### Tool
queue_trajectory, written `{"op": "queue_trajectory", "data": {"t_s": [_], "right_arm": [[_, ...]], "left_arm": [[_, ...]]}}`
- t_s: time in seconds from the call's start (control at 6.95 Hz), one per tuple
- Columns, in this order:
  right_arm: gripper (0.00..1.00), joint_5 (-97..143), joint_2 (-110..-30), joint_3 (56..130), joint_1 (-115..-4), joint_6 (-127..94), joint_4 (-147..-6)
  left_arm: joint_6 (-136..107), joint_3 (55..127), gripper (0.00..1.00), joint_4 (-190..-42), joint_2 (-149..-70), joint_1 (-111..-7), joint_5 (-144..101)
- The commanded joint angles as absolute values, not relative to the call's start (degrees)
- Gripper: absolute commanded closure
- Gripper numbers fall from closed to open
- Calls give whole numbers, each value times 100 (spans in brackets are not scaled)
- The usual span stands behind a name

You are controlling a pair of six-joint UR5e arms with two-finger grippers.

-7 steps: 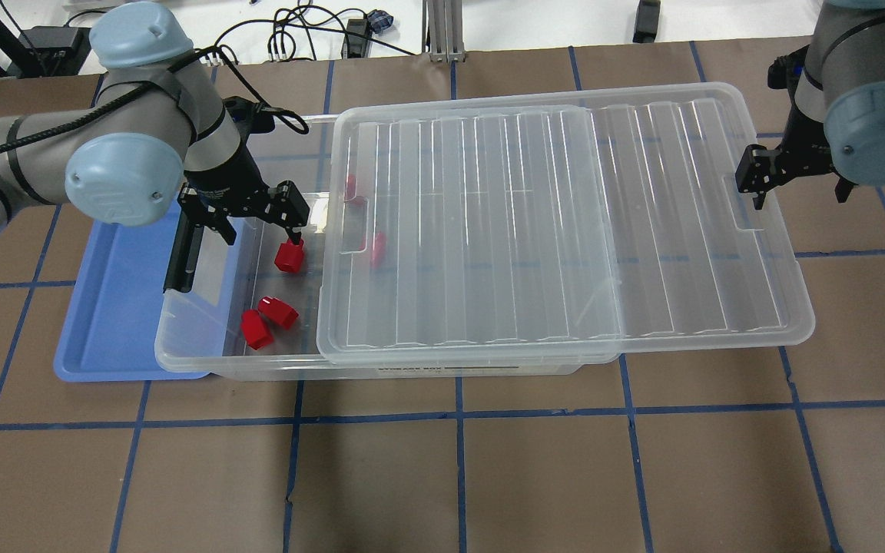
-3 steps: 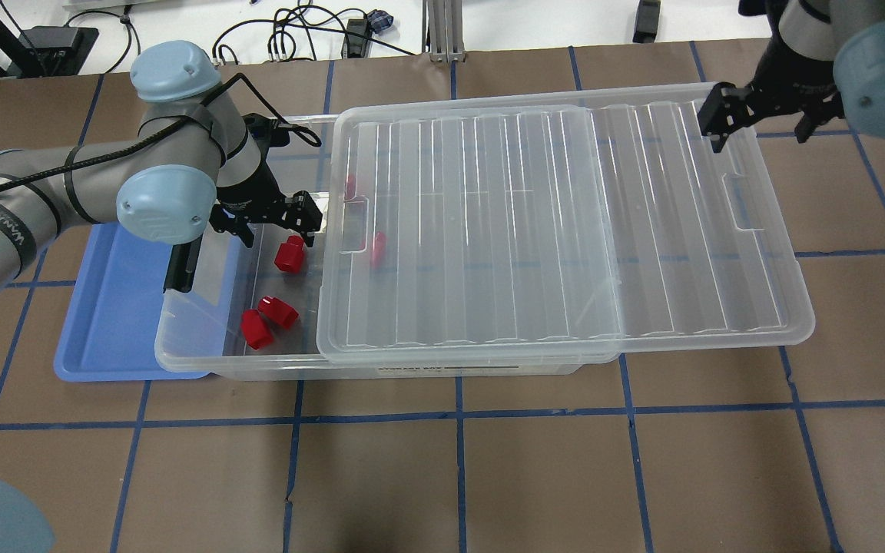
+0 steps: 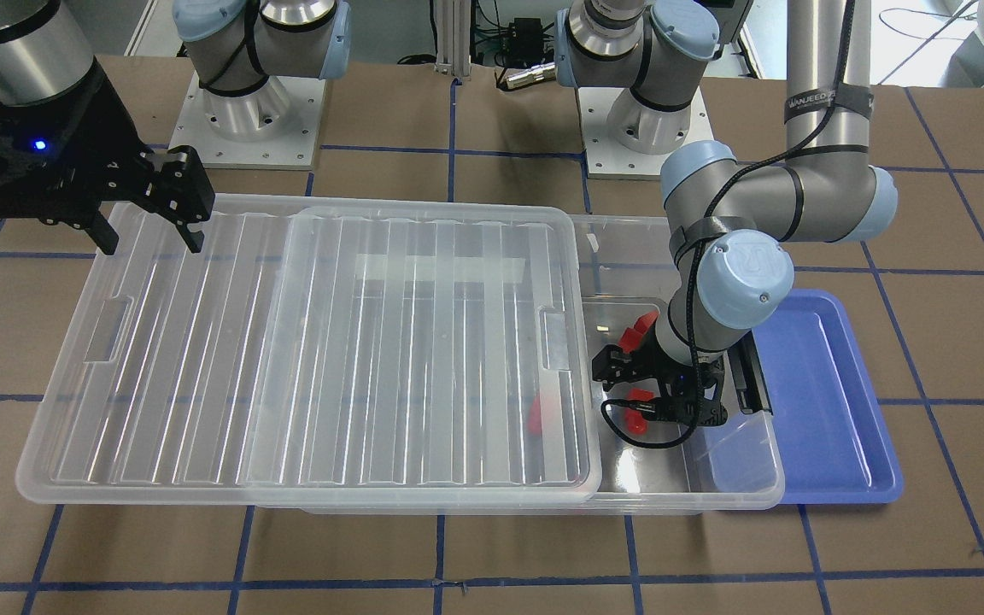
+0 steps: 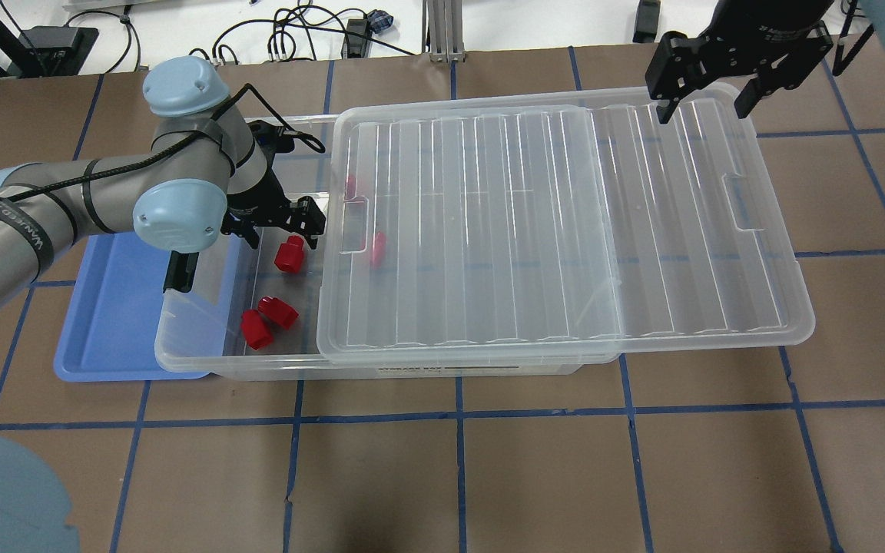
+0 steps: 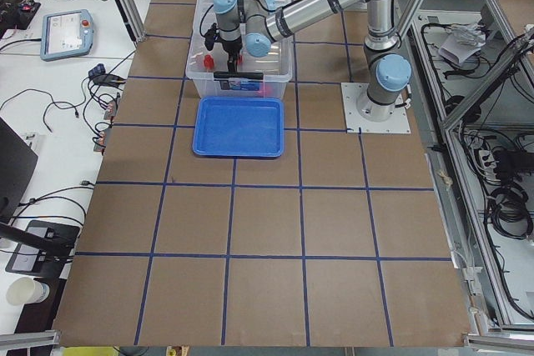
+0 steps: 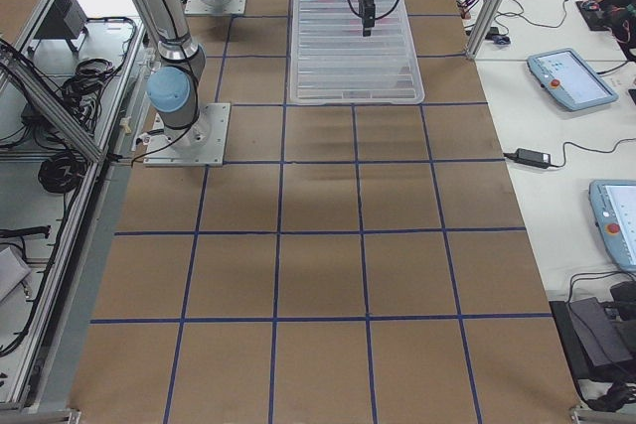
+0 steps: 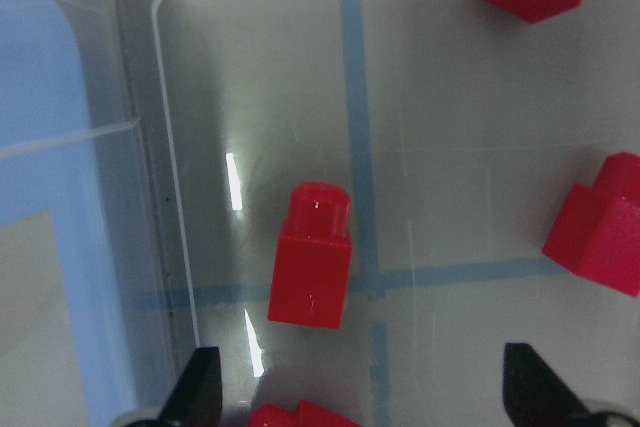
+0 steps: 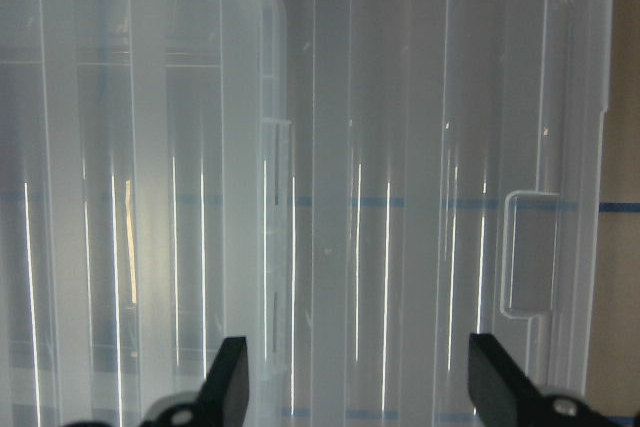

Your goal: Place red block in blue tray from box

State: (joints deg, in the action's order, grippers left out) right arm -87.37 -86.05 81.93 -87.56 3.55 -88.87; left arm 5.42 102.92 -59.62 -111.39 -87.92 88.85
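A single red block (image 4: pixel 289 255) lies on the floor of the clear box (image 4: pixel 204 362), in its uncovered left end. In the left wrist view this red block (image 7: pixel 312 257) sits just ahead of my left gripper (image 7: pixel 365 392). My left gripper (image 4: pixel 281 229) is open and empty, just above the block and a little to its far side. The blue tray (image 4: pixel 108 307) lies against the box's left end, partly under it, with nothing in it. My right gripper (image 4: pixel 704 109) is open and empty above the far right corner of the lid (image 4: pixel 565 230).
Two paired red blocks (image 4: pixel 267 321) lie near the box's front wall. Two more red blocks (image 4: pixel 377 247) show dimly under the lid, which is slid to the right and overhangs the box. A black latch (image 4: pixel 180 270) hangs at the box's left end.
My left gripper moved down and stayed open over the single block, which has not moved. My right gripper moved from the lid's right end to its far right corner.
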Motion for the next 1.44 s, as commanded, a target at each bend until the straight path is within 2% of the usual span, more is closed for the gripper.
{"op": "queue_trajectory", "data": {"t_s": [0.0,0.58,1.01,1.15,1.3], "right_arm": [[0,-8622,-8596,8165,-8780,281,-8798],[0,-8928,-8631,8191,-8780,272,-8605],[0,-8974,-8640,8191,-8780,272,-8604],[0,-8974,-8631,8191,-8780,272,-8613],[0,-8974,-8631,8191,-8780,272,-8605]], "left_arm": [[492,10283,0,-5897,-11259,-8780,8886],[510,10301,0,-5661,-11540,-8763,8877],[686,10318,7,-5537,-11628,-8763,9034],[616,10353,23,-5520,-11637,-8771,9035],[589,10345,52,-5502,-11628,-8771,9026]]}}
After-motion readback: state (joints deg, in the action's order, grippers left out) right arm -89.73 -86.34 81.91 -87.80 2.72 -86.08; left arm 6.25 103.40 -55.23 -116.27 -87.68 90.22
